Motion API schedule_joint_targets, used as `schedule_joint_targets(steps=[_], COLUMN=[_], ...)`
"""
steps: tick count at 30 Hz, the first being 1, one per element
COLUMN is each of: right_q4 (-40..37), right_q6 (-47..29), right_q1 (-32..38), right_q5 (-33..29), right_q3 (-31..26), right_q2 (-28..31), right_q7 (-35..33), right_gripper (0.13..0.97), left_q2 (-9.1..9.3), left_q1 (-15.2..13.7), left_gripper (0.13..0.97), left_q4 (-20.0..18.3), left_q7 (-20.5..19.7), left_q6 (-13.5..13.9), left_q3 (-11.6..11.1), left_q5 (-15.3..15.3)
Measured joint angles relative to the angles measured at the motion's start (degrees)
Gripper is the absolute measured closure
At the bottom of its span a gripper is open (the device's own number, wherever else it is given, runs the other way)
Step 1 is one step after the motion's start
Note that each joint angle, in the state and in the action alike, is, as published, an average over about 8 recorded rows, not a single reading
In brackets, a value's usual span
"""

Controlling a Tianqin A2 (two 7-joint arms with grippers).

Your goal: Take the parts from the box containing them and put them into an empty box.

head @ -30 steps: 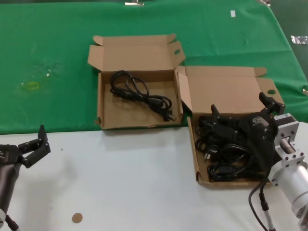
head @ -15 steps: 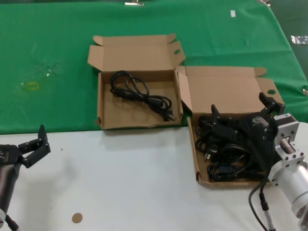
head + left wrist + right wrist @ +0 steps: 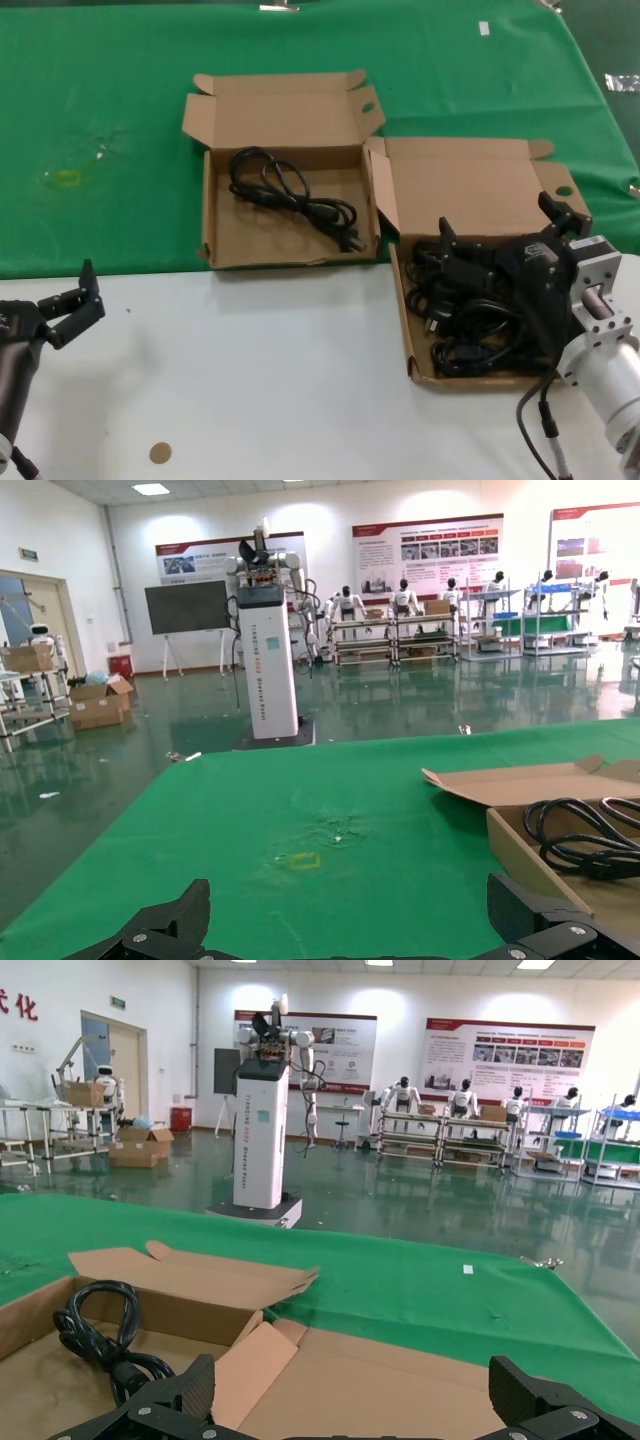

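White desk (image 3: 280,380), green cloth. Right gripper (image 3: 505,235) wide open, empty, over tangled black rubbery power cords (image 3: 470,320) in brown cardboard box (image 3: 408,330), 4 o'clock. Advice: pinch single cord. Left gripper (image 3: 75,300) open, idle, 8 o'clock.

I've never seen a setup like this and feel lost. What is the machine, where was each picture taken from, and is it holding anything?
It is a two-armed robot. The head view looks down from its head; the other two come from cameras on its wrists. Two open cardboard boxes lie on the table. The right box holds a heap of black power cords; the left box holds one cord. The right gripper hangs open over the heap, gripping nothing visible. The left gripper waits open at the table's near left.
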Motion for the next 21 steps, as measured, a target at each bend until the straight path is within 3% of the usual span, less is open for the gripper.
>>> schedule_joint_targets(steps=[21], right_q4=[0.00], right_q6=[0.00], right_q1=[0.00], right_q5=[0.00], right_q3=[0.00], right_q2=[0.00], right_q7=[0.00], right_gripper=[0.129], left_q2=[0.00], left_q1=[0.00], left_gripper=[0.132], left_q4=[0.00], left_q7=[0.00], left_q6=[0.00], left_q3=[0.00], left_q5=[0.00])
